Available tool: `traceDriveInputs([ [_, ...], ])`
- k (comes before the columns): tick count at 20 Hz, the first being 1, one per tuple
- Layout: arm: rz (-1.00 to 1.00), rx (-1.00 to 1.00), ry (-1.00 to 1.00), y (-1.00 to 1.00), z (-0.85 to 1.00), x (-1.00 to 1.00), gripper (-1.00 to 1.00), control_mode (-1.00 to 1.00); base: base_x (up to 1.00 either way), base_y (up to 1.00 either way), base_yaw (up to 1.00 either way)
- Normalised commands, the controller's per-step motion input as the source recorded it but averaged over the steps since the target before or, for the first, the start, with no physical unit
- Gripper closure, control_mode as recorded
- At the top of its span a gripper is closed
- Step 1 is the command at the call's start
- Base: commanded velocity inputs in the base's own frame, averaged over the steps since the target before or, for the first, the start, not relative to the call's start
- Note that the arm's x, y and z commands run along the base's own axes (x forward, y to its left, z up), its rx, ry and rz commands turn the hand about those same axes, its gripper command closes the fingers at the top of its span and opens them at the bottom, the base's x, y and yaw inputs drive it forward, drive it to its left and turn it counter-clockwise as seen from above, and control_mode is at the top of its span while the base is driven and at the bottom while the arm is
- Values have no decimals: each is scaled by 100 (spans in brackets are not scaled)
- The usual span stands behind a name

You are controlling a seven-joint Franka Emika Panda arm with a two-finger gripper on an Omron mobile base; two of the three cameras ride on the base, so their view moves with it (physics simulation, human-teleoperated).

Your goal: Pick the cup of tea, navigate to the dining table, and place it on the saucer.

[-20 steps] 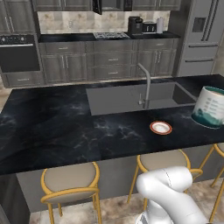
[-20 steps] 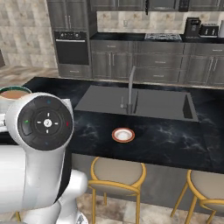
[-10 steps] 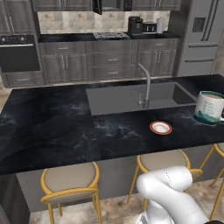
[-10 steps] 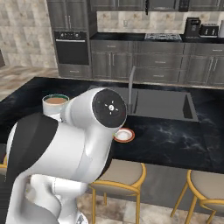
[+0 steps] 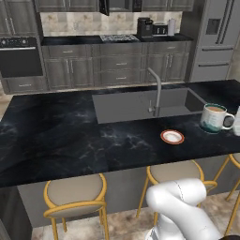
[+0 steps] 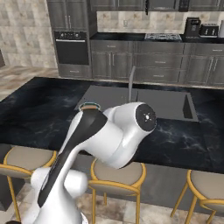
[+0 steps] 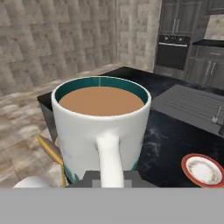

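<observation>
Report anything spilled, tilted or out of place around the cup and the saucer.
Nothing stands out. The cup of tea is upright in the gripper, which is shut on its handle; the tea lies level below the rim and none has spilled. The saucer lies flat and bare on the dining table, in front of the sink.

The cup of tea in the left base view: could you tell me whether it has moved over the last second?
Yes. The cup of tea has come lower and slightly nearer the saucer, judged against the faucet.
</observation>
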Motion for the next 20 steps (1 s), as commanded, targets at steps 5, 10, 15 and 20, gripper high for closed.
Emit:
traceDriveInputs([
  [5, 15, 0, -5, -24, -56, 67, 100, -100, 0, 0, 0],
  [10, 26, 0, 0, -8, -12, 63, 100, -100, 0, 0, 0],
  [15, 22, 0, 0, 0, -4, 58, 100, -100, 0, 0, 0],
  [20, 17, 0, 0, -1, -29, 70, 100, -100, 0, 0, 0],
])
